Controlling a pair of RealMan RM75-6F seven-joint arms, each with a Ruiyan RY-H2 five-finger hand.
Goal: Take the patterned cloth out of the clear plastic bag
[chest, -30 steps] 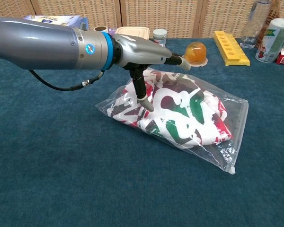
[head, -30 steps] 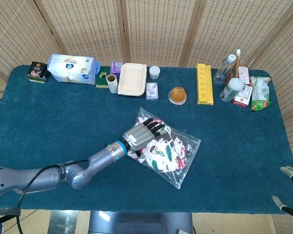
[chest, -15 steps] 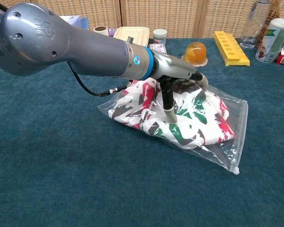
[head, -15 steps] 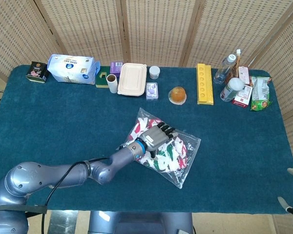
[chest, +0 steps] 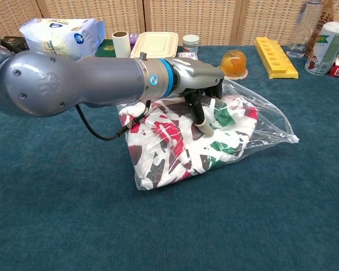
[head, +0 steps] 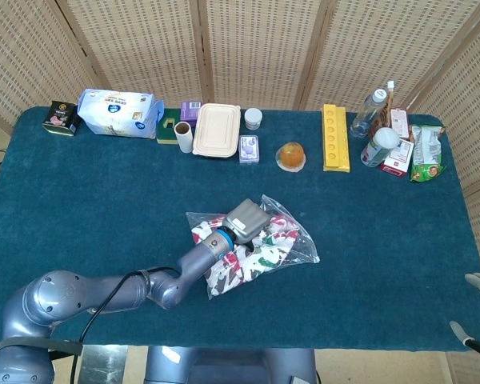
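The clear plastic bag (head: 301, 242) (chest: 266, 123) lies mid-table, bunched up, with the patterned cloth (head: 252, 254) (chest: 168, 141) inside it, printed in red, green, white and dark shapes. My left hand (head: 244, 218) (chest: 199, 76) sits on top of the bundle. Its fingers (chest: 202, 117) curl down and grip the bag and cloth together. The bag's loose, empty end trails to the right. At the lower right edge of the head view, my right hand (head: 478, 314) is off the table, fingers apart and holding nothing.
Along the far edge stand a tissue pack (head: 116, 112), a paper roll (head: 184, 136), a beige lunch box (head: 217, 130), an orange ball (head: 291, 156), a yellow tray (head: 334, 138) and bottles and snack packs (head: 388, 140). Blue cloth covers the table (head: 80, 200).
My left hand has closed on the bag and dragged it left and toward me. The bag turned and crumpled, and the cloth bunched into a heap under the hand.
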